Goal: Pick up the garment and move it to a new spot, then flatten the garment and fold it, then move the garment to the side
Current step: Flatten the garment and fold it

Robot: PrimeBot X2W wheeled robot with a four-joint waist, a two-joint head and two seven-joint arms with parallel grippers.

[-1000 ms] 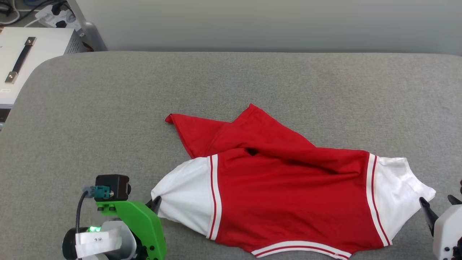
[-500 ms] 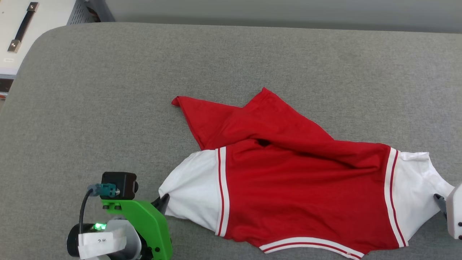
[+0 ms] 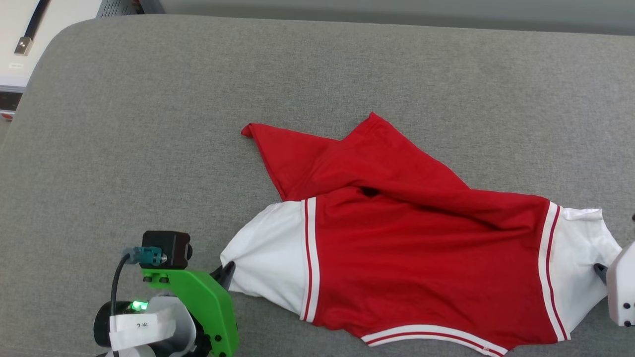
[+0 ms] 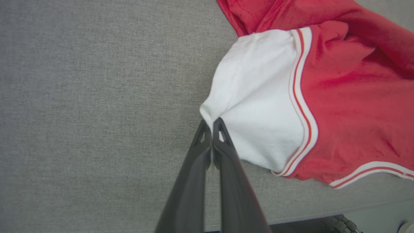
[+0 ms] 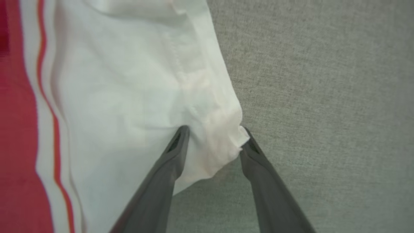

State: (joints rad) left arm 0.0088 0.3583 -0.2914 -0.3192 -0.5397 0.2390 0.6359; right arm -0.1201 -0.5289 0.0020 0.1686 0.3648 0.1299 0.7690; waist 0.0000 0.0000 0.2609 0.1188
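While the left gripper [image 4: 211, 121] pinches one sleeve of the garment [image 3: 421, 258], the right gripper [image 5: 215, 129] is closing on the other.

Grey cloth-covered bench [image 3: 149, 124], flat, with a rounded corner at the far left. A red jersey [image 3: 421, 258] lies on it, right of centre and close to the near edge. It is spread sideways, with one white sleeve out to the left and one to the right. Red-and-white striped trim runs at both sleeve seams and along the near hem. The far part of the red body is rumpled and folded over itself, with two red corners pointing toward the far side.
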